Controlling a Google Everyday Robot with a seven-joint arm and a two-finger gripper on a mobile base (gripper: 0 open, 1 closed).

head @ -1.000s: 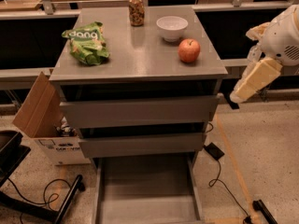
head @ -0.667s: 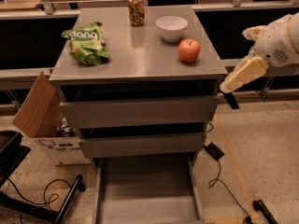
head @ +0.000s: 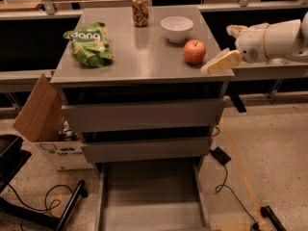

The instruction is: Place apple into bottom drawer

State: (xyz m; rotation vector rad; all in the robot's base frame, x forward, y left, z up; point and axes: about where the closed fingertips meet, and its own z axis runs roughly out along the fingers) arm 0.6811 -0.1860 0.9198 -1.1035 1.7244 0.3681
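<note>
The red apple [head: 194, 51] sits on the grey cabinet top [head: 139, 57], near its right edge and just in front of the white bowl [head: 176, 28]. My gripper [head: 219, 49] comes in from the right on a white arm and hovers at the cabinet's right front corner, just right of the apple and not touching it. Its two cream fingers [head: 221, 62] are spread apart and hold nothing. The bottom drawer [head: 149, 196] is pulled out at floor level, a long shallow grey tray with nothing in it.
A green snack bag [head: 89, 44] lies on the left of the top and a can [head: 140, 10] stands at the back. Two flat drawer fronts [head: 144, 114] are shut. A cardboard box [head: 45, 124] stands to the left, and cables [head: 226, 177] lie on the floor.
My gripper has moved left and down, from beside the cabinet's right side to its top right corner, close to the apple. The apple has not moved.
</note>
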